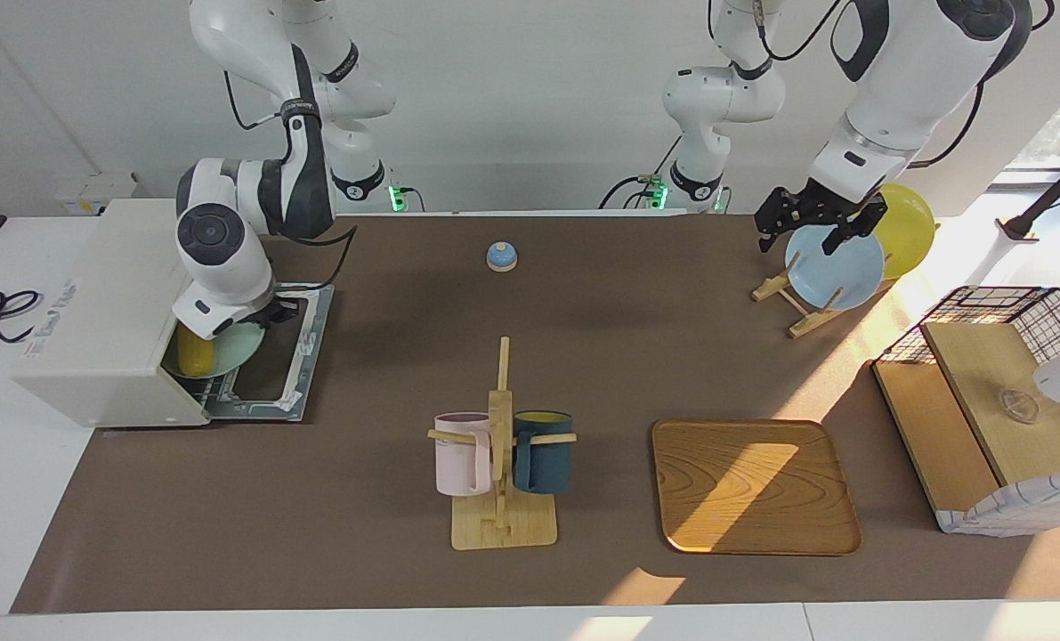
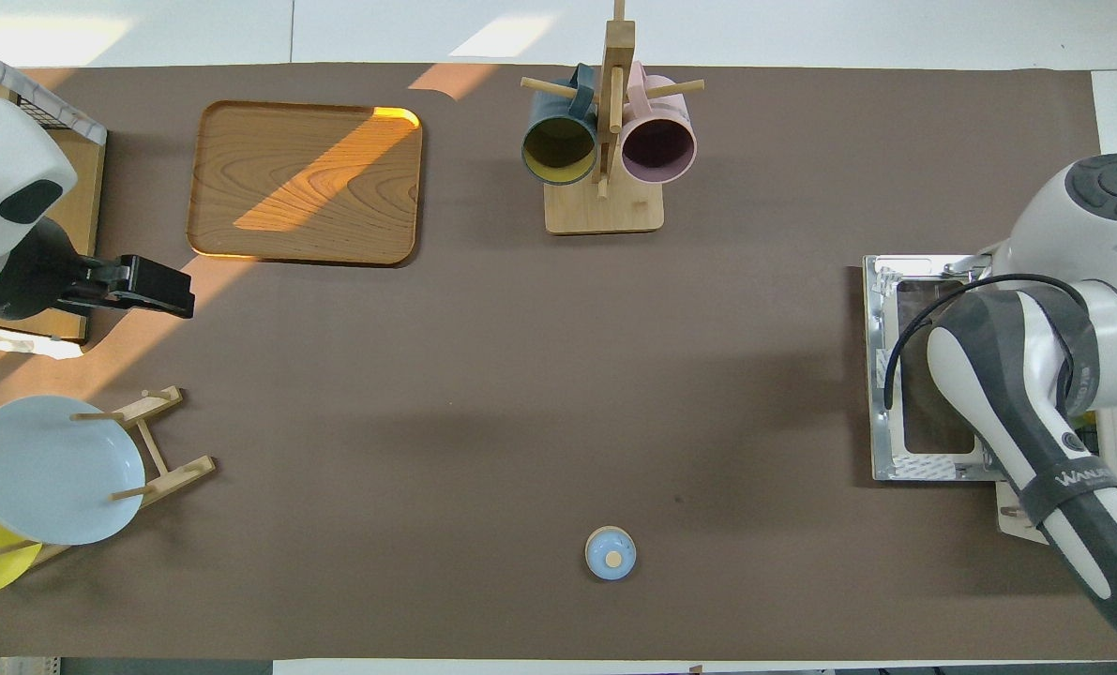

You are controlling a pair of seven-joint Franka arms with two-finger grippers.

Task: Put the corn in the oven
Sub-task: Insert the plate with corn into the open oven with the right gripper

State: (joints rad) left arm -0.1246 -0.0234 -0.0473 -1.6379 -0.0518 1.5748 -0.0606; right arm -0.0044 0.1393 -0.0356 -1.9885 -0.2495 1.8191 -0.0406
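Item: corn (image 1: 195, 353). Location: in the mouth of the oven (image 1: 93, 312), at the right arm's end of the bench, resting on a pale green plate (image 1: 238, 347) over the lowered door (image 1: 276, 356); long axis roughly upright as seen from across.

My right end effector (image 1: 227, 322): beside the cob, at the plate's rim, fingers pressed together; whether on the rim, I cannot tell.

My left end effector (image 1: 814, 223): spread, empty, waiting over the plate rack (image 1: 792, 307).

Nearer arm: right. Judgement: release and retreat come next.

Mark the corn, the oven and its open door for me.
corn (image 1: 195, 353), facing view, yellow side on the plate.
oven (image 1: 93, 312), facing view, off-white top panel.
oven door (image 2: 924, 370), overhead view, dark glass pane.
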